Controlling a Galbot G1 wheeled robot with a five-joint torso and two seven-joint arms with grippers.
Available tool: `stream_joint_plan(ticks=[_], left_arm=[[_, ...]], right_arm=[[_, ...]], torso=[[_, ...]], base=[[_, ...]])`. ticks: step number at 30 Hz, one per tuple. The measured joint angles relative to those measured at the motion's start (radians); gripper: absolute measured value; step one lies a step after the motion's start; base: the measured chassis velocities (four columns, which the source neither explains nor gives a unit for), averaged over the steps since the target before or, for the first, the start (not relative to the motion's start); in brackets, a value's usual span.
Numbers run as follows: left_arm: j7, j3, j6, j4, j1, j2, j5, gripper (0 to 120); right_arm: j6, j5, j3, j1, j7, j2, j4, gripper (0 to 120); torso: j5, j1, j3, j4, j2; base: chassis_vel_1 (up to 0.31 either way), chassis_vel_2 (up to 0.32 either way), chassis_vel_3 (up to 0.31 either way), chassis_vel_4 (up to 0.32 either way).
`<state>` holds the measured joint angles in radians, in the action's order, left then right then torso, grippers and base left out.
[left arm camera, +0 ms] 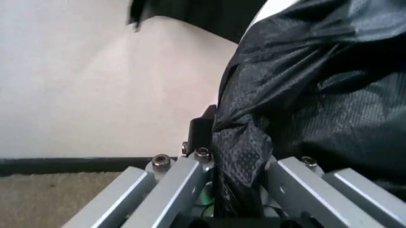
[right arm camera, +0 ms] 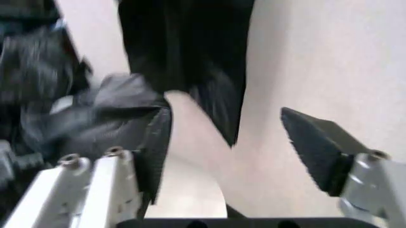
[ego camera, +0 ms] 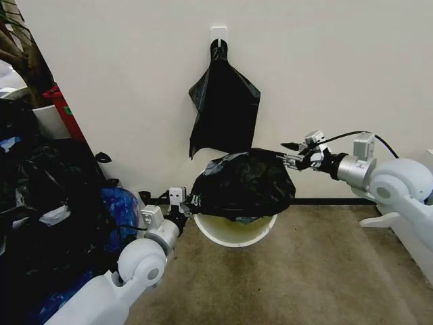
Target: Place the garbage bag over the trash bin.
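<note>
Mostly draped already: garbage bag (ego camera: 242,183) sits ballooned over the far part of the trash bin (ego camera: 237,232), near rim still bare, bin on the floor against the wall. A spare black bag hangs from a white hook (ego camera: 218,32) above. Left gripper (ego camera: 193,200) at the bag's left edge, fingers clamped on a bunched fold of film, seen in the left wrist view (left arm camera: 238,156). Right gripper (ego camera: 295,157) at the bag's upper right, jaws spread apart; whether one pad touches the film is unclear. Bag looks light, limp, slippery and easy to tear; best grabbed at the gathered hem, not the taut skin.
</note>
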<state>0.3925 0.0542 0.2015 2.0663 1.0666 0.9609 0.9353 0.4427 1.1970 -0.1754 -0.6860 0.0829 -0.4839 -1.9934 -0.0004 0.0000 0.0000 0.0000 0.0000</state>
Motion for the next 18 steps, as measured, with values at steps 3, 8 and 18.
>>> stream_joint_plan(ticks=[3, 8, 18], left_arm=[[0.009, 0.008, 0.0, -0.006, -0.002, 0.004, 0.013, 1], [0.012, 0.006, -0.001, -0.012, -0.018, 0.009, 0.03, 1], [-0.037, -0.011, -0.001, 0.002, -0.021, -0.012, -0.005, 1]], right_arm=[[0.009, 0.113, -0.037, -0.033, -0.134, -0.021, -0.057, 78], [0.019, 0.292, -0.101, -0.11, -0.376, -0.075, -0.152, 98], [0.083, 0.455, -0.067, -0.02, -0.477, -0.105, -0.066, 100]], torso=[[0.0005, 0.0, 0.0, 0.0002, 0.0], [0.0004, 0.0, 0.0, 0.0, 0.0], [0.0005, 0.0, 0.0, 0.0001, 0.0]], base=[[0.0, 0.0, 0.0, 0.0], [0.0, 0.0, 0.0, 0.0], [0.0, 0.0, 0.0, 0.0]])
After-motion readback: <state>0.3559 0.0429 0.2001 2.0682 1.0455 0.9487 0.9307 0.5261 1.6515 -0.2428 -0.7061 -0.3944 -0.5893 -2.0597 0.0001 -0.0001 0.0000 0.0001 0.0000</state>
